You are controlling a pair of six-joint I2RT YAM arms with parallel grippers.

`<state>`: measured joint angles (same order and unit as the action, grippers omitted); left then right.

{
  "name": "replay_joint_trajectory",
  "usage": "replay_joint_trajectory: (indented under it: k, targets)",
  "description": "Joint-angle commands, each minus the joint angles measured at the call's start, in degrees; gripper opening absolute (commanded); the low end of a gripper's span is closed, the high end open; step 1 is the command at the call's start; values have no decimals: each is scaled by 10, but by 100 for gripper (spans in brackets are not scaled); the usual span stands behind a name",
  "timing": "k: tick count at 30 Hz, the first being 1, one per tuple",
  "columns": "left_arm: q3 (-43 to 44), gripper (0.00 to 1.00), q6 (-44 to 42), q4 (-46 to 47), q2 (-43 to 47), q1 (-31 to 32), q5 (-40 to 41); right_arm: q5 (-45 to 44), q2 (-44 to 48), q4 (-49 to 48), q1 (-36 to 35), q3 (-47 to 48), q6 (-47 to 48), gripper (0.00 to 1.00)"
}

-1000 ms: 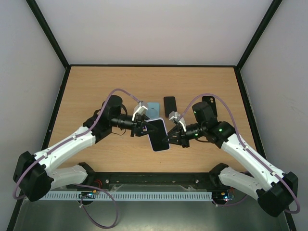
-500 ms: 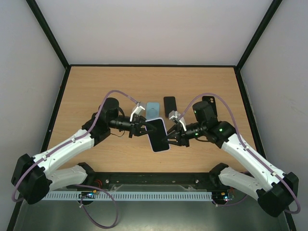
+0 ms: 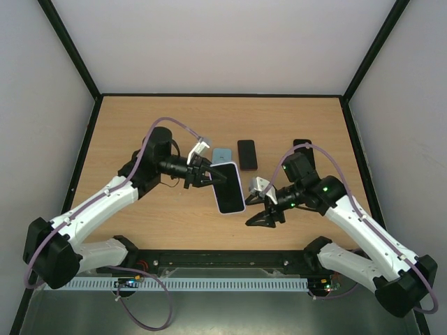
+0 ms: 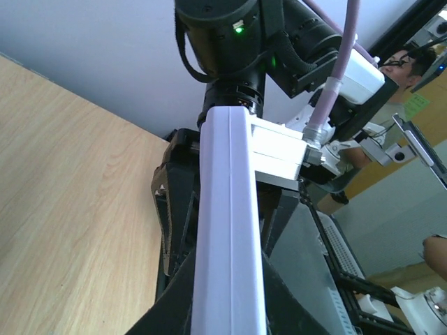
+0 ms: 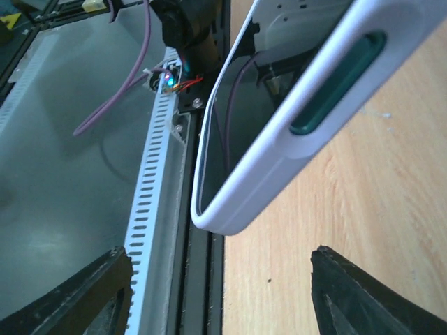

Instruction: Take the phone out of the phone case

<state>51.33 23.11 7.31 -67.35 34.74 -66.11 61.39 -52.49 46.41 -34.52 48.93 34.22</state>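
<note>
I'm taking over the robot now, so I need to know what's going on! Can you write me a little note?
Left gripper: shut on the cased phone, holding it up above the table.
Right gripper: open, beside the cased phone, touching nothing.
Done: cased phone picked up.
Left to do: it is not yet out of its case; probably grip again with the right and pull the two apart.

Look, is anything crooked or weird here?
Yes: the white-cased phone is not lying flat. The left gripper pinches one end and holds it slanted above the table, while the right gripper hangs open beside it, touching nothing. Nothing looks broken or spilled.
</note>
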Motion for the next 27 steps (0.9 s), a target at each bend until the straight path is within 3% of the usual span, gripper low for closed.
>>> replay_joint_trajectory:
  k: [1, 5, 8, 13, 22, 27]
  targets:
    - [16, 2, -2, 15, -3, 1, -42, 26, -20, 73, -10, 28, 73, 66]
    - [20, 3, -12, 6, -5, 2, -45, 36, -27, 60, -18, 36, 64, 62]
    - [15, 2, -21, -2, -4, 4, -43, 47, -18, 12, -21, 40, 8, 60]
    - [6, 3, -26, 0, -7, 13, -40, 42, -10, -24, -24, 47, -23, 46]
    - [0, 2, -18, 14, -9, 23, -49, 18, -33, 15, -27, 48, 43, 29]
    - [-12, 3, 47, 86, -17, 33, -76, 3, -33, 48, -31, 41, 130, 24]
